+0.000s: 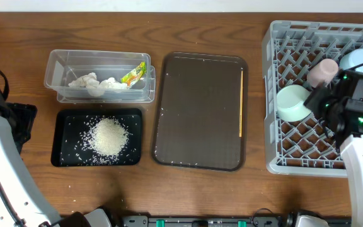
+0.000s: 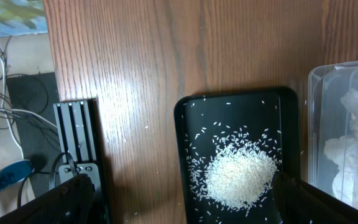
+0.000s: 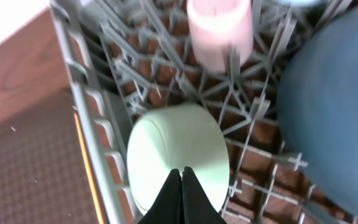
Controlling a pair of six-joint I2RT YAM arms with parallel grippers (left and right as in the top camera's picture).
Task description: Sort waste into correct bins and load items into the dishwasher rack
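Nearest the robot, the left gripper [image 2: 182, 179] hung over the near-left part of the wooden table [image 1: 188, 25]. Its two fingers were spread wide with nothing between them, and the shallow black tray [image 1: 65, 154] showed below in its wrist view. That tray held a heap of white rice [image 1: 109, 135] in its middle with loose grains scattered around it, and a stray grain or two lay on the wood just beside the tray. To the right, the dark brown serving tray [image 1: 194, 107] lay between the bins and the rack, and the thin wooden stick [image 1: 241, 104] rested along its right edge, parallel to it. The right gripper [image 3: 182, 169] was over the grey dishwasher rack [image 1: 276, 126], its fingers pressed together with only a thin seam between them and nothing pinched. The tips sat right over the mint green dish [image 3: 176, 149], though whether they touched it could not be told. That dish lay among the tines by the rack's left wall. Just beyond the black tray, the clear tub [image 1: 55, 69] held the crumpled tissue wads [image 1: 90, 82] and the green-and-yellow wrapper [image 1: 133, 74]. Farther back in the rack sat the pink cup [image 3: 219, 28], with the light blue bowl [image 1: 360, 61] beside it. The dark blue bowl [image 3: 334, 106] lay just beside the dish in the right wrist view.
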